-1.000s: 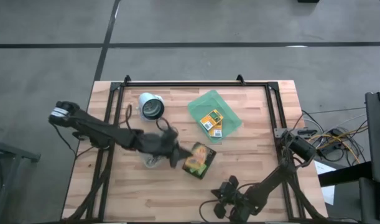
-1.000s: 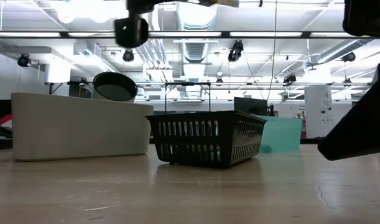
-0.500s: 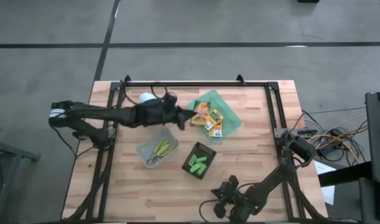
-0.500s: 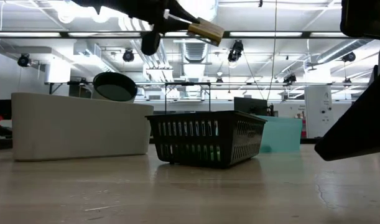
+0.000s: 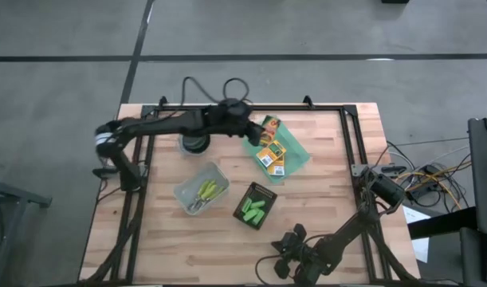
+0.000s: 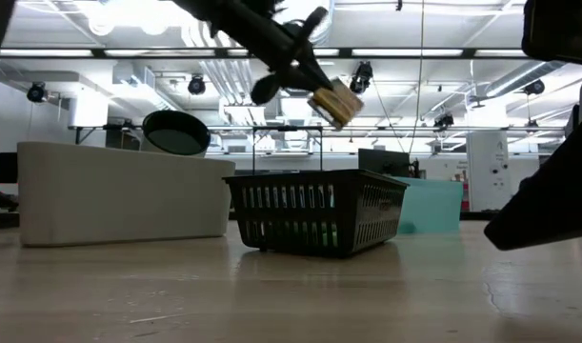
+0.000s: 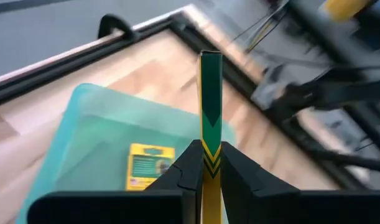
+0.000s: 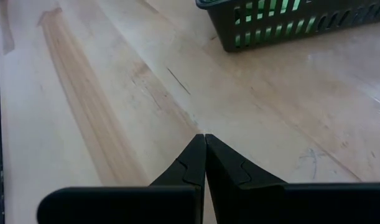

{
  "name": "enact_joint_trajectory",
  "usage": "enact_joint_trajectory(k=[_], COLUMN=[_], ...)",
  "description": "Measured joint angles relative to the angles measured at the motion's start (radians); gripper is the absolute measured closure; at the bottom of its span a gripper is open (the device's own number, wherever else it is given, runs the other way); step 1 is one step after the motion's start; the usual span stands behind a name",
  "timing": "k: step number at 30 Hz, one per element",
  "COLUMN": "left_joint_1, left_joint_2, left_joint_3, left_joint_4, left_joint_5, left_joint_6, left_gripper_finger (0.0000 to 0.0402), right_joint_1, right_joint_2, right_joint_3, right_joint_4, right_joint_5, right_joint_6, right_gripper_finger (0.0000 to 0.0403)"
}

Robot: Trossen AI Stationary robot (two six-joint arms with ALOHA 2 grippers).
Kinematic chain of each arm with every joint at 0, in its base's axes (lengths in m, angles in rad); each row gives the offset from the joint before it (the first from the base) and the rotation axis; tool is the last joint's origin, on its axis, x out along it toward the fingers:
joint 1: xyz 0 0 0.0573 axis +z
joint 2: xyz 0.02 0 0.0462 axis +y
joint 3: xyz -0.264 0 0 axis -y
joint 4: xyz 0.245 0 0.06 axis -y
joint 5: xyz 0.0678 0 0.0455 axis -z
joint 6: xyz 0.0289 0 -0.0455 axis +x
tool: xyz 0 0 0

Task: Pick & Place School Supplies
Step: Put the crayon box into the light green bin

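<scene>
The left arm stretches from its base at the table's left edge across the far side, nearly level above the white cup (image 5: 194,143), with its wrist over the rim of the translucent green tray (image 5: 295,163). The left gripper (image 5: 249,131) is clamped on a yellow-and-green crayon box (image 7: 210,106), held edge-on between the fingers and raised in the air above the tray's far corner. Two more crayon boxes (image 5: 271,155) lie flat inside the tray. Nearer the front, a clear bin (image 5: 186,191) holds the yellow-green-handled scissors (image 5: 203,194), and just right of it a black basket (image 5: 263,216) holds the green markers (image 5: 253,207). The right arm is folded low at the table's front right, its right gripper (image 8: 204,138) with fingers pressed together on nothing, hanging over bare wood near the basket
</scene>
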Motion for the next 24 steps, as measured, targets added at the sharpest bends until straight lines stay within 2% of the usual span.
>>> enact_joint_trajectory(k=[4, 10, 21, 24], left_joint_1=[0.016, 0.011, 0.006, 0.006], left_joint_2=[0.123, 0.267, 0.373, 0.389], left_joint_3=[0.150, 0.262, 0.237, 0.215], left_joint_4=[-0.114, -0.118, -0.107, -0.105], left_joint_5=[0.027, 0.076, 0.078, 0.108], left_joint_6=[0.045, 0.051, 0.014, -0.007], left_gripper_finger=[0.0364, 0.0364, 0.0364, 0.0364], right_joint_1=[0.000, 0.001, 0.003, 0.003], right_joint_2=[0.000, 0.000, 0.000, 0.000], right_joint_3=[-0.003, -0.006, -0.006, -0.007], right_joint_4=[0.000, 0.000, 0.001, 0.001], right_joint_5=[0.000, 0.000, -0.001, -0.002], right_joint_6=[0.000, 0.000, -0.004, -0.007], right_gripper_finger=[0.0394, 0.0394, 0.0394, 0.0394])
